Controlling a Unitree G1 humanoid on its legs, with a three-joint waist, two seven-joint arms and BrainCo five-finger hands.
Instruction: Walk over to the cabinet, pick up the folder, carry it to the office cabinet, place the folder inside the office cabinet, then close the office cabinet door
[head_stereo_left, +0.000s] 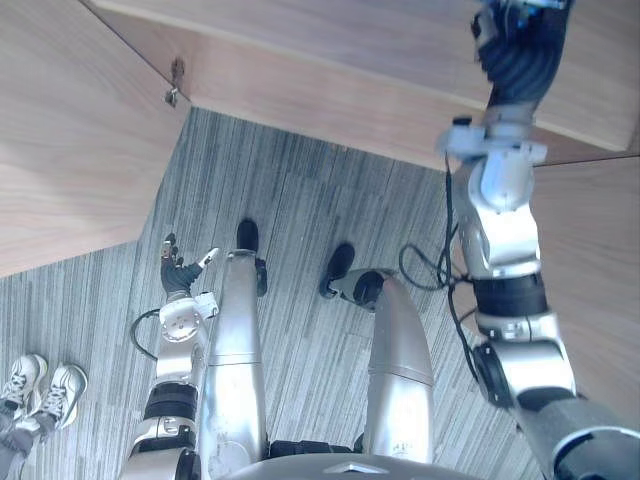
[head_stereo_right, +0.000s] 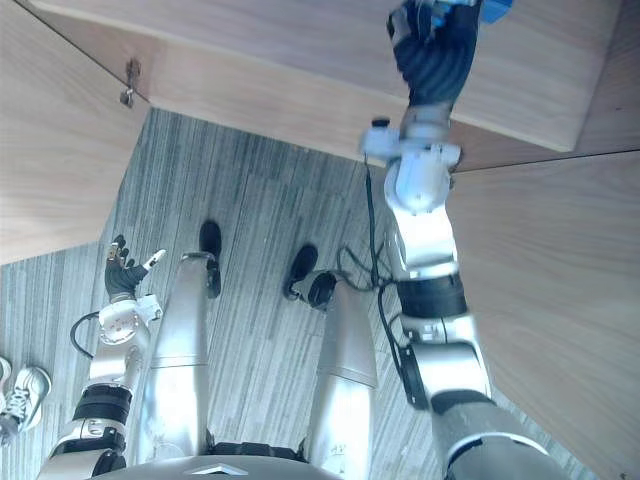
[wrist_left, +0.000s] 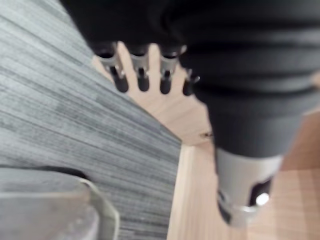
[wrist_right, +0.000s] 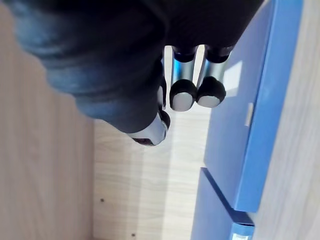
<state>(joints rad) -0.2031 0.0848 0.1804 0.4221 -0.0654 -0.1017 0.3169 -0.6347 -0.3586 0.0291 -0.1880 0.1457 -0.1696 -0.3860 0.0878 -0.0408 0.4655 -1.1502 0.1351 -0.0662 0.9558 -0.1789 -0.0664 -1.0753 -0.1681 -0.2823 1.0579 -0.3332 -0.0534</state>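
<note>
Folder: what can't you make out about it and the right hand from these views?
- Folder: the eye views' top edge leaves just a blue sliver of it. In the right wrist view it runs off the edges, so one folder or two is unclear.
- Right hand: whether it grips or touches the folder cannot be told, because its own dark cover blocks the wrist view.
- Left hand: hangs open, idle.

You're seeing the right hand running off the top edge of the head views, with its dark cover hiding how it's meeting the blue folder. In the right wrist view the folder is being cropped, so you're missing its full outline. A person's white shoes are being cropped at the lower-left corner.
</note>
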